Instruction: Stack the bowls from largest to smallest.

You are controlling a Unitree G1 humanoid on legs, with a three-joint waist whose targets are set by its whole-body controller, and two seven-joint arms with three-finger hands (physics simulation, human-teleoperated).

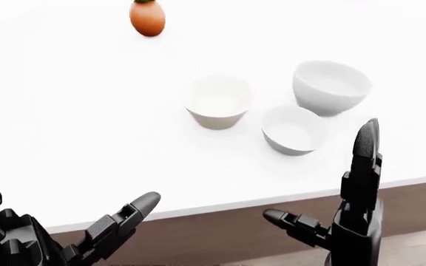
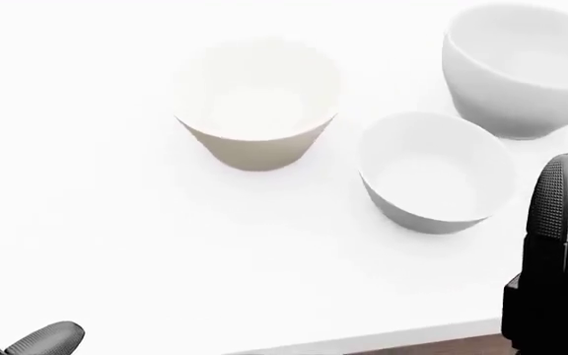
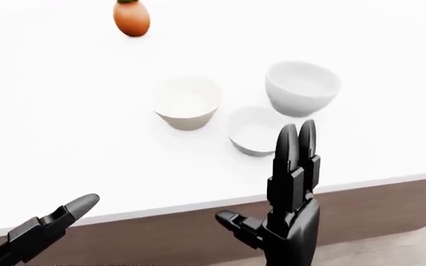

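Three bowls stand upright and apart on the white counter (image 1: 65, 111). The cream bowl (image 2: 256, 111) is leftmost. A small grey-white bowl (image 2: 432, 174) sits to its lower right, and the large white bowl (image 2: 521, 66) is at the upper right. My right hand (image 1: 320, 172) is open, fingers straight up, below and right of the small bowl and off the counter's near edge. It holds nothing. Low at the left, my left hand (image 1: 72, 221) is open and empty, far from the bowls.
An orange-brown rounded thing (image 1: 147, 18) lies at the top of the left-eye view, well beyond the bowls. The counter's near edge (image 1: 220, 208) has a brown face below it. Floor shows at the bottom right.
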